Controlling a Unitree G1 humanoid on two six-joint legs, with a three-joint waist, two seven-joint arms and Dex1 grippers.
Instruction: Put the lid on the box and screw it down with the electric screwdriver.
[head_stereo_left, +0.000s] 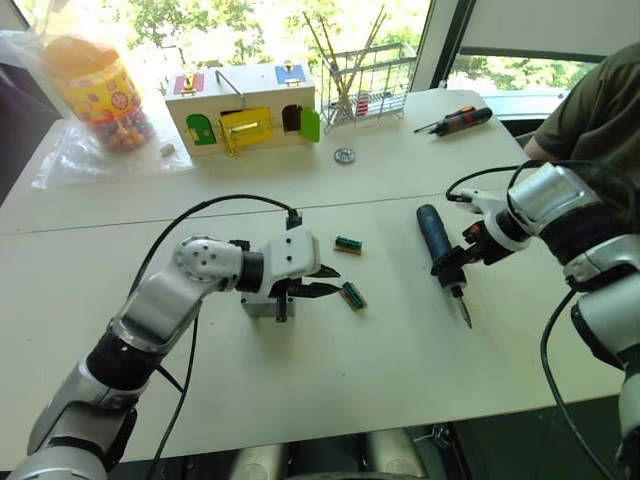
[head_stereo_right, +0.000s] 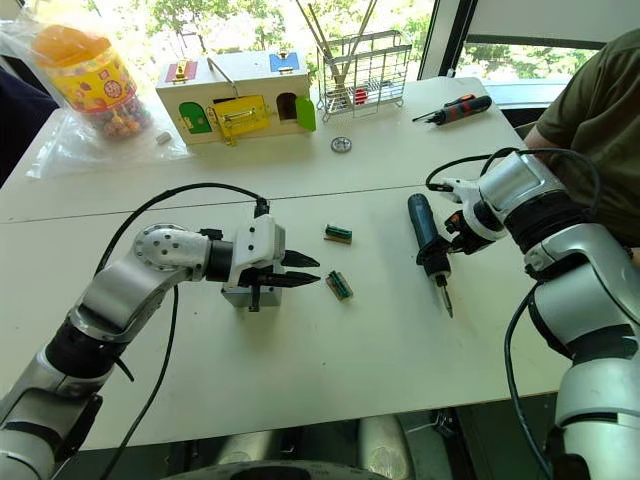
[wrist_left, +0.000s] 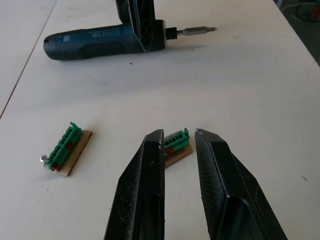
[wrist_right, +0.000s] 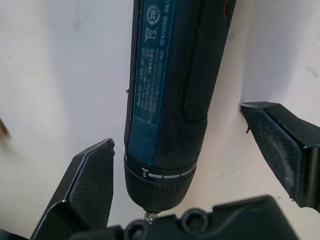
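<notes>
Lying on the table (head_stereo_left: 380, 380), the electric screwdriver (head_stereo_left: 437, 240) sat between the right end effector's (head_stereo_left: 452, 266) spread, unclosed fingers near its bit end; grasping seemed the step, closing next. The left end effector (head_stereo_left: 325, 281), fingers slightly apart, hovered over the box (head_stereo_left: 258, 303).

robot test lab: white worktables (head_stereo_left: 330, 380) by window, wooden latch box (head_stereo_left: 243, 118), toy jar (head_stereo_left: 98, 92), hand screwdriver (head_stereo_left: 455, 122).
</notes>
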